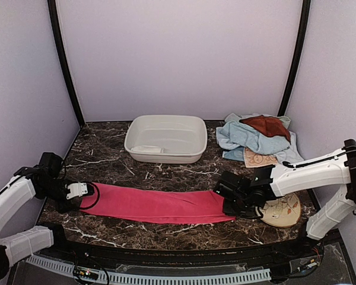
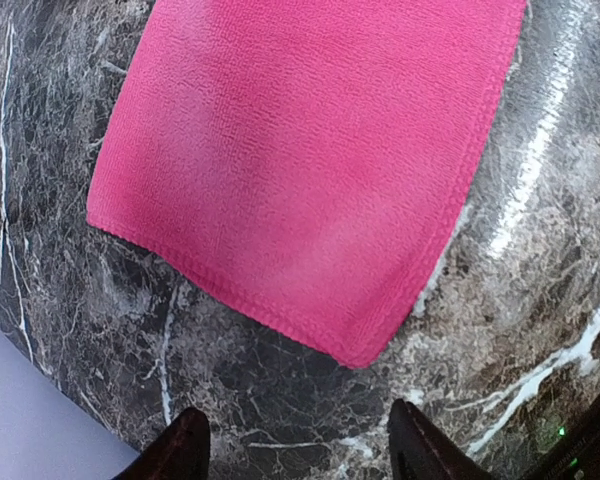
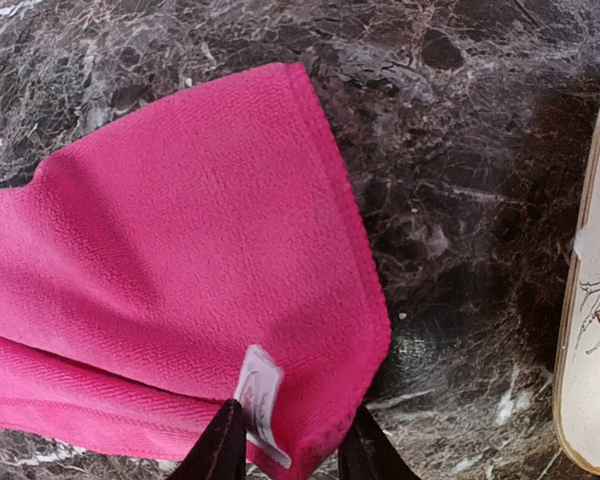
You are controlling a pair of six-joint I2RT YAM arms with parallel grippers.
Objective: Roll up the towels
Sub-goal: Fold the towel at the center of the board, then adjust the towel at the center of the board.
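A long bright pink towel (image 1: 157, 205) lies flat and stretched across the front of the marble table. My left gripper (image 1: 83, 191) is at its left end, open; in the left wrist view its fingertips (image 2: 295, 450) stand wide apart just short of the towel's corner (image 2: 300, 170), with bare marble between them. My right gripper (image 1: 228, 202) is at the right end. Its jaws (image 3: 292, 450) are parted, and the pink towel's corner (image 3: 180, 260) with a white label (image 3: 258, 395) lies between them, slightly bunched. More towels are piled at the back right: light blue (image 1: 246, 138), rust-brown (image 1: 266, 126), patterned beige (image 1: 260, 158).
A white plastic basin (image 1: 166, 138) stands at the back middle. A round beige disc (image 1: 283, 211) with a leaf pattern lies under the right arm, its edge (image 3: 595, 330) just right of the towel's end. Pale walls close in three sides.
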